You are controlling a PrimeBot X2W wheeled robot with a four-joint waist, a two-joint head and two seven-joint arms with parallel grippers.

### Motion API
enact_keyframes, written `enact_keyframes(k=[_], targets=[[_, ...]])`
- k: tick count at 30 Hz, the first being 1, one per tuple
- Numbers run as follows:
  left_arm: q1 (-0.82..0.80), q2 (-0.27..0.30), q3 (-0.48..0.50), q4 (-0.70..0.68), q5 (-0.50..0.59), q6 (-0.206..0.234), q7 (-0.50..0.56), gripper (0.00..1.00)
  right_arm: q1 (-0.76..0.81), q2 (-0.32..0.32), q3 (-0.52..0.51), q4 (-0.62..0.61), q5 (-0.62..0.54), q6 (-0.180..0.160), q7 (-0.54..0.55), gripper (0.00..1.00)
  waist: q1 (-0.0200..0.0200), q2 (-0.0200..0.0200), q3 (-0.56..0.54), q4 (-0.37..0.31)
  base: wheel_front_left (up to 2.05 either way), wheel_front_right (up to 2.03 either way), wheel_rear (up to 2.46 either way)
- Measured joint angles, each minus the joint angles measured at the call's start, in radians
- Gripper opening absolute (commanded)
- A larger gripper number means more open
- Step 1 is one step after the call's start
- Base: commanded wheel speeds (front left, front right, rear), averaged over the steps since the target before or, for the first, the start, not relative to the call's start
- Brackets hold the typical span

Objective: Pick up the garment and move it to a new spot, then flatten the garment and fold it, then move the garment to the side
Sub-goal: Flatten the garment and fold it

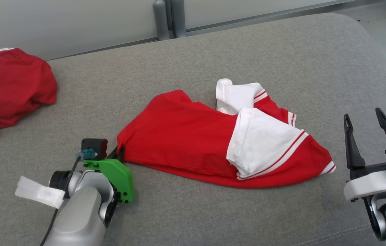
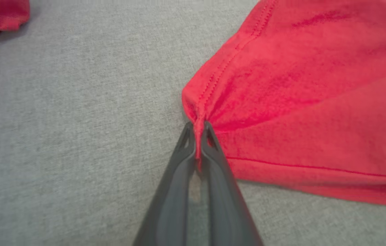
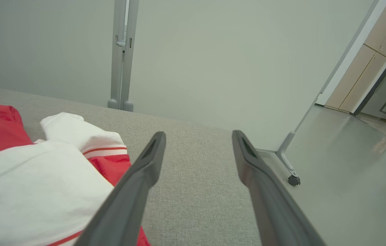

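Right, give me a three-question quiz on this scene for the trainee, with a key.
1. True or false: the left hand is shut on a corner of the red and white shirt.
2. The right hand is: A, open and apart from the shirt; B, shut on a sleeve; C, pressing the cloth flat.
3. What lies at the far left of the grey cushion?

Key: 1, true. 2, A. 3, a second red and white garment, bunched up.
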Motion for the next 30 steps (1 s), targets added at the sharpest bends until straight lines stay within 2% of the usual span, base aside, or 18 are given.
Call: enact_keyframes(k=[12,19,20,21,22,30], targets=[[-0.006,0.086,0.126,0.055,-0.086,0.081,-0.098,0.00,-0.011,0.005,0.002,-0.001,-0.001,0.000,-0.001,1.00,0.0000,0.0000,-0.011,0.089,0.00,0.00,0.00],[0.046,0.095,0.152,0.076,-0.123,0.080,-0.119,0.00,-0.024,0.007,0.021,0.009,0.000,0.000,0.009,1.00,0.0000,0.0000,-0.016,0.131,0.00,0.00,0.00],[0.053,0.093,0.154,0.075,-0.128,0.079,-0.126,0.20,-0.026,0.006,0.029,0.017,0.003,0.000,0.013,1.00,0.0000,0.0000,-0.017,0.137,0.00,0.00,0.00],[0.060,0.090,0.156,0.072,-0.131,0.078,-0.137,0.56,-0.029,0.001,0.039,0.026,0.007,0.000,0.018,1.00,0.0000,0.0000,-0.017,0.142,0.00,0.00,0.00],[0.065,0.088,0.160,0.066,-0.132,0.077,-0.148,1.00,-0.035,-0.004,0.046,0.037,0.013,0.000,0.022,1.00,0.0000,0.0000,-0.018,0.147,0.00,0.00,0.00],[0.110,0.051,0.195,-0.109,-0.125,0.067,-0.189,1.00,-0.108,-0.065,0.122,0.144,0.088,0.000,0.114,1.00,0.0000,0.0000,-0.028,0.181,0.00,0.00,0.00]])
